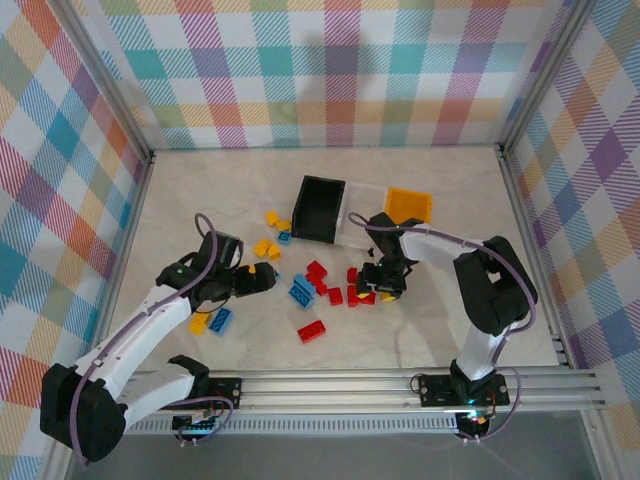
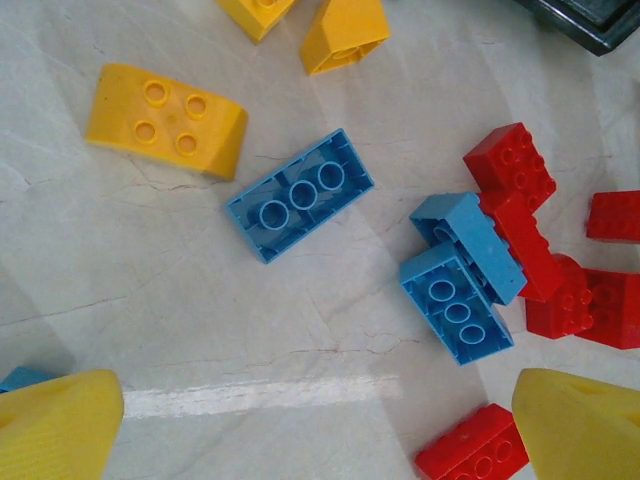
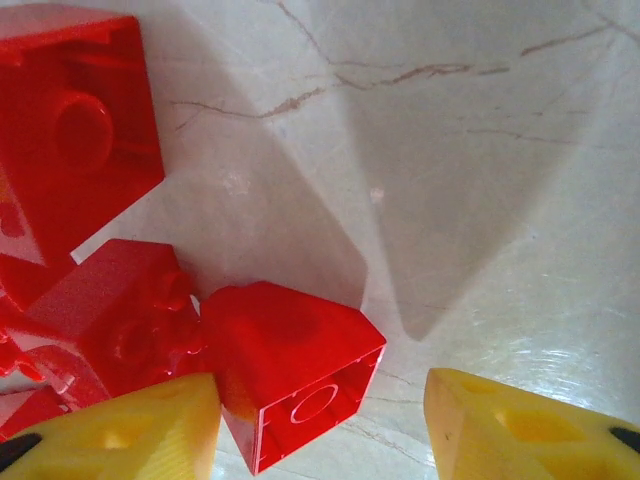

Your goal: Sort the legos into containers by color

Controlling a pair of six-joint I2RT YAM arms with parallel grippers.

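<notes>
Looks barely begun. At left, left gripper [image 1: 262, 280] low over the counter [image 1: 440, 320], jaws wide and empty, amid loose yellow legos [image 1: 266, 246] and blue legos [image 2: 300, 195]. Midway, red legos [image 1: 318, 275] scattered on the counter too. Further right, right gripper [image 3: 320, 405] low, jaws wide astride one red brick [image 3: 290, 360], not closed on it. Behind, black bin [image 1: 318, 208], white bin [image 1: 358, 205] and orange bin [image 1: 408, 207] side by side, apparently without bricks. Leaves, by this look, nearly every brick to sort.

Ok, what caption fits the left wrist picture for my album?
The left gripper, open, hovers above blue legos, with yellow legos and red legos scattered nearby.
</notes>
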